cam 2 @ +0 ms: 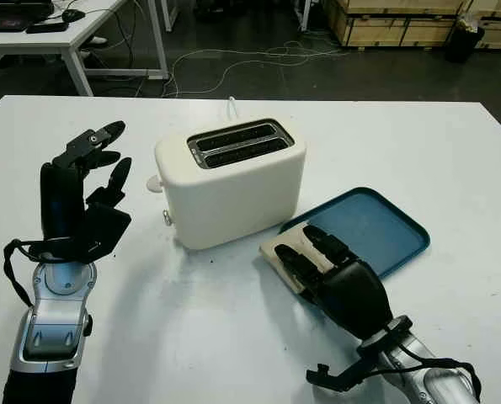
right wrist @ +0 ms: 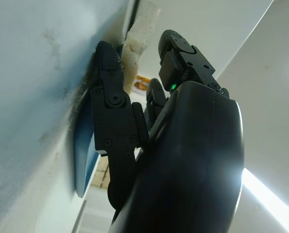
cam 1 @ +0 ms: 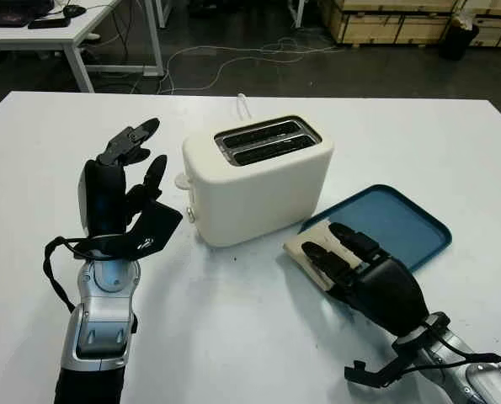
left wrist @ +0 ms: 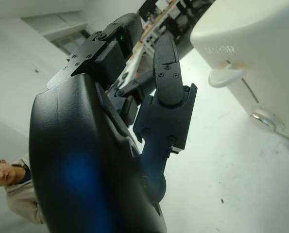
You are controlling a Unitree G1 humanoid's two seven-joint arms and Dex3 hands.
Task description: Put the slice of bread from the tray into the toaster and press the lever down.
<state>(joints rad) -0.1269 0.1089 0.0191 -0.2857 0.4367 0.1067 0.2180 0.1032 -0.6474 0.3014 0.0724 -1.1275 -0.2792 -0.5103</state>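
Left eye view: a pale, flat bread slice lies half off the blue tray's near-left corner, toward the table's right edge. The right hand lies over it, fingers extended on top. A cream toaster, slots empty, stands mid-table just beside it. The left hand hovers empty, uncurled, beyond the toaster's lever.

Left wrist view: lever raised.

Right wrist view: the bread edge sits between the fingers; whether they grip it cannot be told.

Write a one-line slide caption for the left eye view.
Right robot hand over the bread slice at the blue tray's edge; left robot hand open beside the white toaster.
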